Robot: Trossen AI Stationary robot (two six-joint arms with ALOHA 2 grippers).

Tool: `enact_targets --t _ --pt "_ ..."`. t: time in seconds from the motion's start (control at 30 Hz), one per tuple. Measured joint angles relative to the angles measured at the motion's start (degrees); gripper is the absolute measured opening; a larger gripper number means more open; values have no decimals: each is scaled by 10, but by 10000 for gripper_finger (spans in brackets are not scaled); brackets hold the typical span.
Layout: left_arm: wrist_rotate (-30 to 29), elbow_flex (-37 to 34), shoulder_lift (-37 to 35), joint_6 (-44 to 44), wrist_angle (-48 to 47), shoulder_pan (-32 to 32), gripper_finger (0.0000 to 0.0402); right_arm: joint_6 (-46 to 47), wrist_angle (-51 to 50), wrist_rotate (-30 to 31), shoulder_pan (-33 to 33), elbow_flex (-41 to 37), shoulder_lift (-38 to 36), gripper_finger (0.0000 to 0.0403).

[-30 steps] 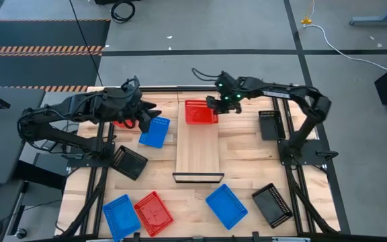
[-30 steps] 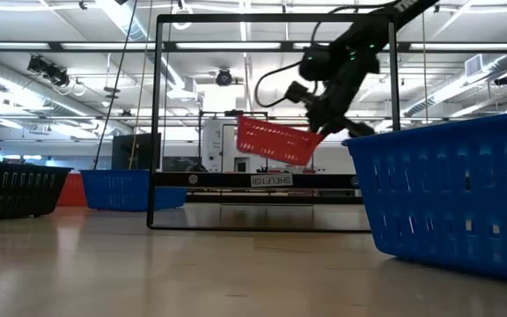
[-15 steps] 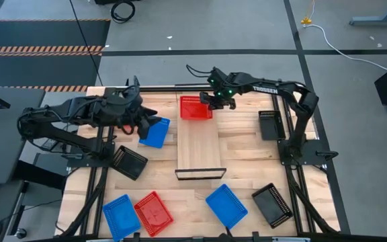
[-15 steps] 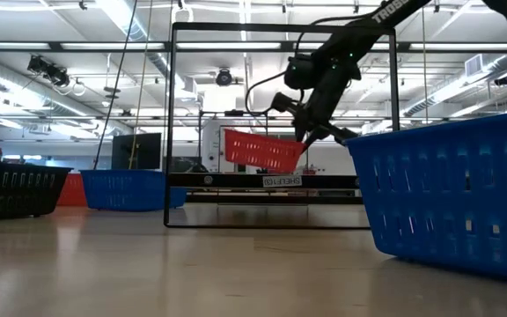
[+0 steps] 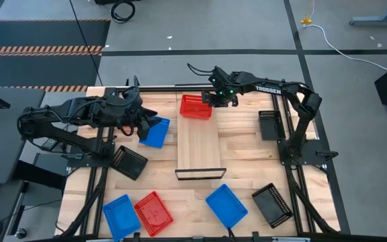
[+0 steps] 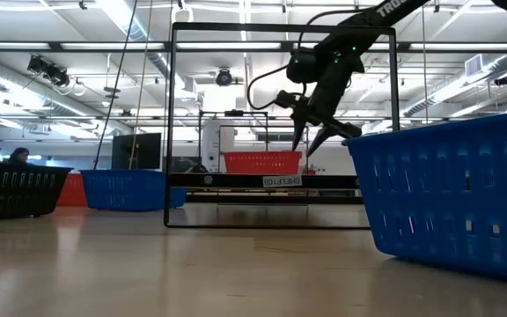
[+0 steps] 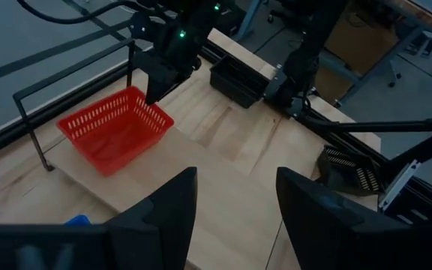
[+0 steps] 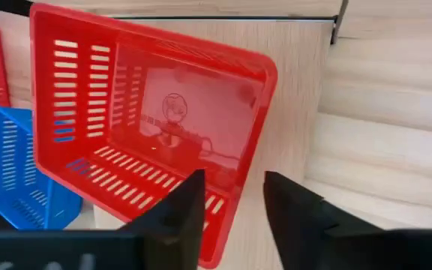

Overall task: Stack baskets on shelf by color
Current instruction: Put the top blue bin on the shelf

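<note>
The right tool hangs open just above the red basket on the shelf, holding nothing; the left tool is open too.

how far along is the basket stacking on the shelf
Just begun. Done: one red basket sits on the far end of the shelf, and the right hand is open beside its rim. In hand: nothing; the left hand is open, empty, over a blue basket. Left: every other basket is off the shelf, including the red one near the front.
</note>
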Motion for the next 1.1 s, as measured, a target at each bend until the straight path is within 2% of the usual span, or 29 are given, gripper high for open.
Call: enact_targets --t 0.2,0.33,0.4,0.5,0.6,0.73,0.83,1.1 --pt "0 0 0 0 -1 0 188 -61 -37 -49 0 0 -2 195" --pt "-4 0 0 1 -33 0 188 -151 -123 -77 1 0 -22 203" --pt "-22 0 1 8 -69 0 186 -202 -192 -55 2 0 -38 203" --pt "-41 -8 13 16 -122 2 183 -269 -291 12 1 0 -71 201" --pt "-21 -23 31 19 -161 17 180 -308 -349 69 0 0 -112 202" --pt "59 -64 66 -31 -178 50 174 -321 -365 99 -10 0 -170 201" --pt "92 -101 100 -87 -164 65 172 -317 -366 110 -18 0 -208 200" --pt "94 -153 197 -170 -81 97 186 -315 -374 121 -36 0 -276 200"
